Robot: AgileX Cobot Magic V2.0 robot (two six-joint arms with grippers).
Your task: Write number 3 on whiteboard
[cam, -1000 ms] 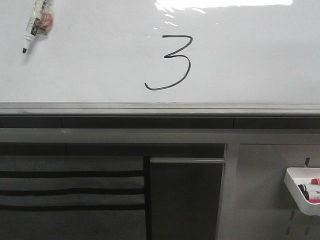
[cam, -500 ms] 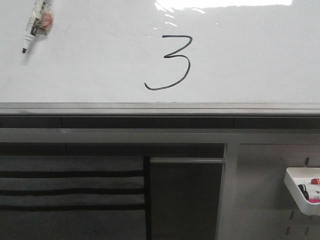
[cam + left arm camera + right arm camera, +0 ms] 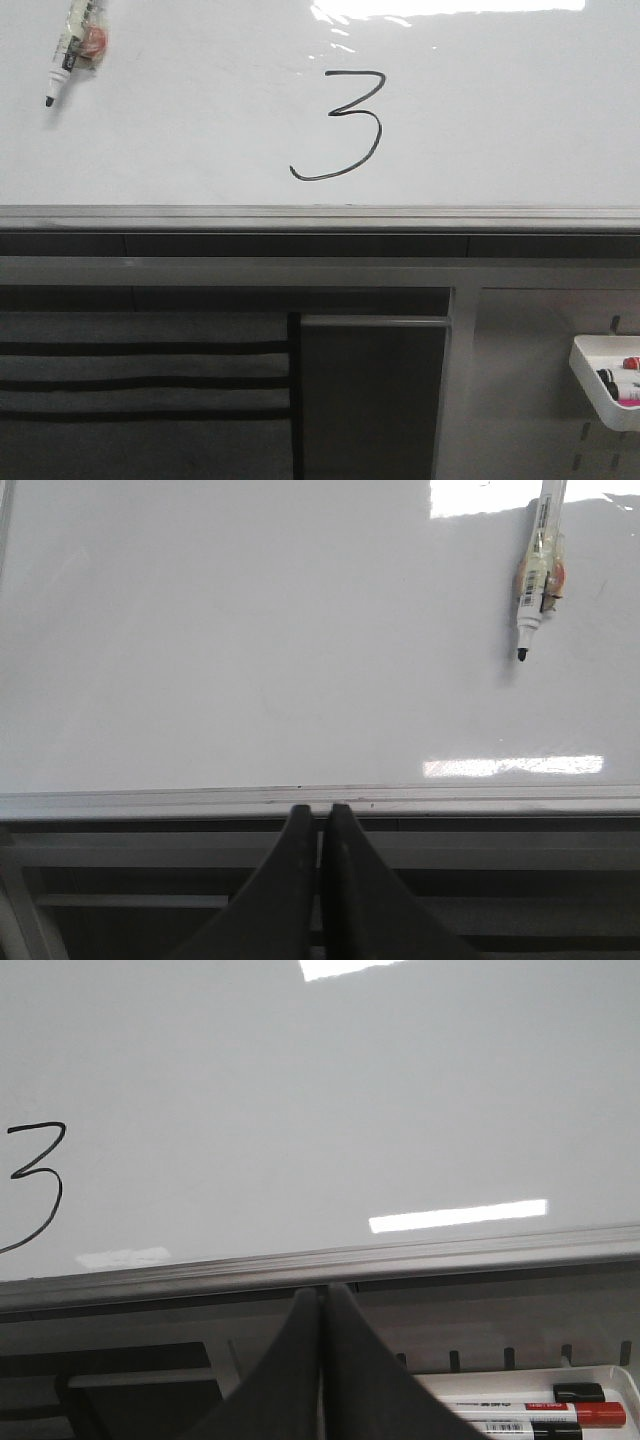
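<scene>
One finished number 3 (image 3: pixel 340 125) sits on the whiteboard (image 3: pixel 500 120), just above its grey rail, unchanged over the last second. The marker (image 3: pixel 72 45) is stuck well left of it. Left gripper (image 3: pixel 320 820) and right gripper (image 3: pixel 320 1300) stay pressed together, empty; the writing looks complete.

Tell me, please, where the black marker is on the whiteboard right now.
In the front view the black marker hangs at the upper left of the whiteboard, tip down, well left of the number 3.
</scene>
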